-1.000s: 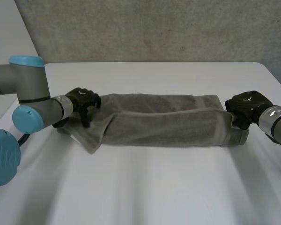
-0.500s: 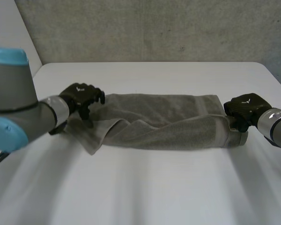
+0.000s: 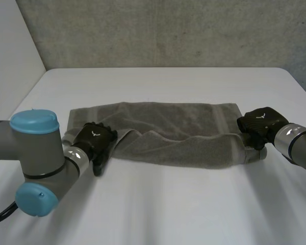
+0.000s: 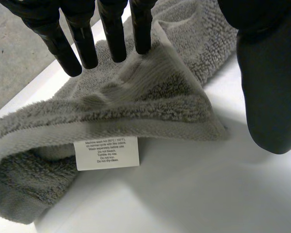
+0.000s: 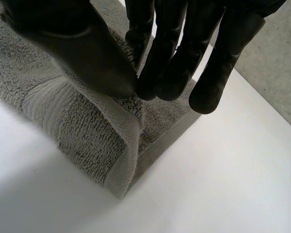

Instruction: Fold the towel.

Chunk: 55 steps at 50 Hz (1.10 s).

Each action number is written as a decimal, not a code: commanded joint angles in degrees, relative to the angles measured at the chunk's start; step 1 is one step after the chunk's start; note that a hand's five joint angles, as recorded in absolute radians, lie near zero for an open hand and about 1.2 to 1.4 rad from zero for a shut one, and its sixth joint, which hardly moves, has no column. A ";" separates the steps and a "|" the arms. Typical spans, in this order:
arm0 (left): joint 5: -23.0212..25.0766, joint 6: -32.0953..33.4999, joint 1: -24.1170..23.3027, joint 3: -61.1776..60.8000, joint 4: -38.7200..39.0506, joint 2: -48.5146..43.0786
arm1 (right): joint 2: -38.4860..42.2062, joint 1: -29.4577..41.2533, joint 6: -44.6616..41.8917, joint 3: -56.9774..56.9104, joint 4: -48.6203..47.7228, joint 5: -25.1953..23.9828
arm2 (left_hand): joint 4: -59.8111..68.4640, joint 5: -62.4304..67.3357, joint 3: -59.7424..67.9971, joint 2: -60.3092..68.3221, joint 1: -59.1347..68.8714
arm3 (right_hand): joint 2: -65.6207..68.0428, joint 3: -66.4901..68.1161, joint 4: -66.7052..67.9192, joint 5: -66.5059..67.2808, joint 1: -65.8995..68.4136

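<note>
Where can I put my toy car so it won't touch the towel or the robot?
Two bare patches: the wide near part of the table, in front of the towel, and the strip behind the towel. It's crowded at the towel's ends, where the left hand rests on it and the right hand pinches it.

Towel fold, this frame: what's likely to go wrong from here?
1. The left hand has straight fingers over the towel corner, thumb apart: no pinch, so a lift may leave that end behind.
2. The right hand pinches close to the edge; it might slip.
3. The left end lies crumpled, label out; the fold may come out skewed.
</note>
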 commanded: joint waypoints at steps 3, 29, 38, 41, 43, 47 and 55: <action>-0.28 0.06 0.12 1.24 2.57 -2.66 | 0.15 0.07 0.00 0.34 -0.10 -0.12 | -2.80 -11.03 -2.05 -2.35 -3.39 | 4.23 3.45 3.40 3.02 4.30; -0.37 1.20 0.21 7.74 2.39 -6.71 | 0.50 0.07 -0.17 0.69 -0.10 -0.38 | 10.99 2.76 11.74 11.44 10.40 | 4.23 3.45 3.40 3.02 4.30; -0.37 1.20 0.82 9.33 2.04 -6.71 | 0.77 0.34 -0.17 0.69 -0.10 -0.38 | 11.67 3.43 12.42 12.12 11.08 | 4.23 3.45 3.40 3.02 4.30; -0.37 1.20 0.82 9.50 2.04 -6.71 | 0.77 0.43 -0.17 0.69 -0.10 -0.38 | 11.67 3.43 12.42 12.12 11.08 | 4.23 3.45 3.40 3.02 4.30; -0.37 1.20 0.91 9.59 2.04 -6.71 | 0.77 0.43 -0.17 0.69 -0.10 -0.38 | 11.67 3.43 12.42 12.12 11.08 | 4.23 3.45 3.40 3.02 4.30; -0.37 1.20 0.91 9.77 2.13 -6.71 | 0.77 0.43 -0.17 0.69 -0.10 -0.38 | 11.84 3.60 12.59 12.29 11.25 | 4.23 3.45 3.40 3.02 4.30; -0.37 1.12 0.91 9.94 2.39 -6.62 | 0.77 0.43 -0.17 0.69 -0.10 -0.38 | 39.25 31.02 40.00 39.71 38.66 | 4.23 3.45 3.40 3.02 4.30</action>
